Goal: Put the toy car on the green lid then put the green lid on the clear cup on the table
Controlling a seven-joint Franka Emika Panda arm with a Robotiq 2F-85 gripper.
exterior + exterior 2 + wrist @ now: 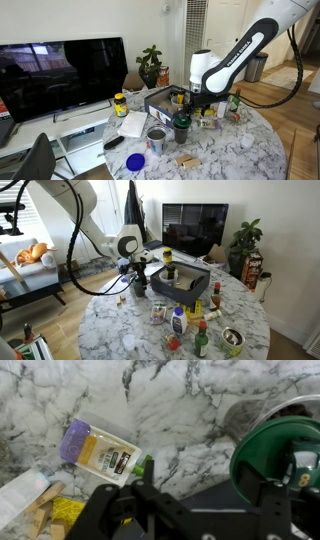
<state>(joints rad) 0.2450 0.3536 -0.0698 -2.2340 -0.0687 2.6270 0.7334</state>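
The green lid (268, 448) lies flat at the right of the wrist view, with the smoky rim of the clear cup (236, 420) showing just beyond its edge. A small dark thing (303, 466) rests on the lid; it is the toy car. In an exterior view the green lid (181, 119) sits on top of the clear cup (181, 130). My gripper (207, 495) is open with nothing between its fingers, just above and beside the lid. It hovers over the cup in both exterior views (184, 103) (138, 275).
A grey-silver cup (156, 137) and a blue lid (135, 160) stand near the table edge. A labelled packet (100, 450) and wooden blocks (40, 515) lie on the marble. A black box (182, 280) and several bottles (178, 320) crowd the middle.
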